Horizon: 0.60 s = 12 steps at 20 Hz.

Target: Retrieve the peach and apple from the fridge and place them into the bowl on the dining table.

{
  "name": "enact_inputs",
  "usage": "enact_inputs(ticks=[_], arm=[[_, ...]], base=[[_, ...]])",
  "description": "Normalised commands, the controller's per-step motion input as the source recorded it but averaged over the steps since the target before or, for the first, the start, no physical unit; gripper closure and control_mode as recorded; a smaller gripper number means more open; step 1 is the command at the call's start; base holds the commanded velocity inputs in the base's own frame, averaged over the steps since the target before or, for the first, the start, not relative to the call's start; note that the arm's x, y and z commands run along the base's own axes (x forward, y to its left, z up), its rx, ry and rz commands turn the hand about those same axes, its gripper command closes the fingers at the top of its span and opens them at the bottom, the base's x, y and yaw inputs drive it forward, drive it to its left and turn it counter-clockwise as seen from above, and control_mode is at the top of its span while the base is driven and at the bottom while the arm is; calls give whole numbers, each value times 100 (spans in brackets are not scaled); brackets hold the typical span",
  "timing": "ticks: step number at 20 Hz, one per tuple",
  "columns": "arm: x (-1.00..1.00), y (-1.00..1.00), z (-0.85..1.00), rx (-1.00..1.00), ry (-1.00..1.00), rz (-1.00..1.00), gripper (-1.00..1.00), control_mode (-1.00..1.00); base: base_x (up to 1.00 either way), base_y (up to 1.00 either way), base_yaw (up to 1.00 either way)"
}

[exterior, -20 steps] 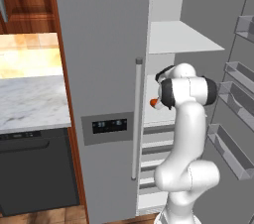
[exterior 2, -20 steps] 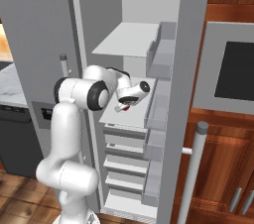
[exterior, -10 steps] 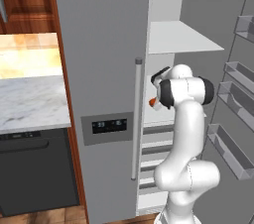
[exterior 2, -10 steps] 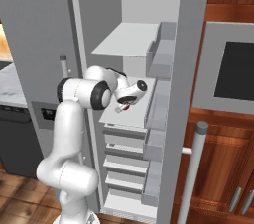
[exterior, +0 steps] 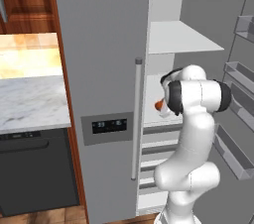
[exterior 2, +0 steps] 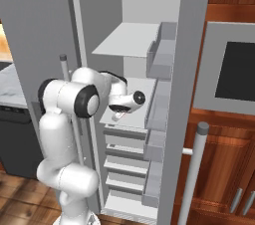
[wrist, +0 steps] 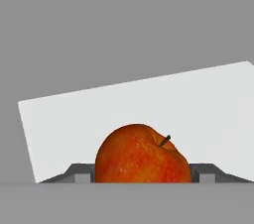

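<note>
Hand view, closest: apple [wrist: 143,154] sits dead centre between the pincer [wrist: 143,174] fingertips [wrist: 83,173], one grey tip on each side, flush against the fruit. Pincer is about half closed and clamped on the apple. Stem points up and slightly right in that view; the fruit is round, with no clear long axis. Behind it is a white shelf [wrist: 149,114], then the grey back wall of the fridge [wrist: 124,20].

Left base view: only an orange-red sliver of the apple [exterior: 159,104] shows past the wrist, at the front edge of the middle shelf [exterior: 154,94]. Fridge [exterior: 104,69] left door is shut, right door open. A marble countertop [exterior: 30,104] is off to the left.

Right base view: pincer [exterior 2: 119,114] reaches into the fridge [exterior 2: 191,69] over the middle shelf [exterior 2: 142,89]. The shelf [exterior 2: 124,40] above is bare, and drawers [exterior 2: 124,154] sit below.
</note>
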Motion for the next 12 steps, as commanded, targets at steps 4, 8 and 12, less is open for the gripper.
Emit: enact_inputs(ticks=[4,8,12], arm=[[-96,0,84,-3,-4,-4,100,-100],[-81,0,100,-13,2,-2,100,-100],[-67,5,100,-23,17,0,100,-100]], base=[[0,0,0],[0,0,0],[0,0,0]])
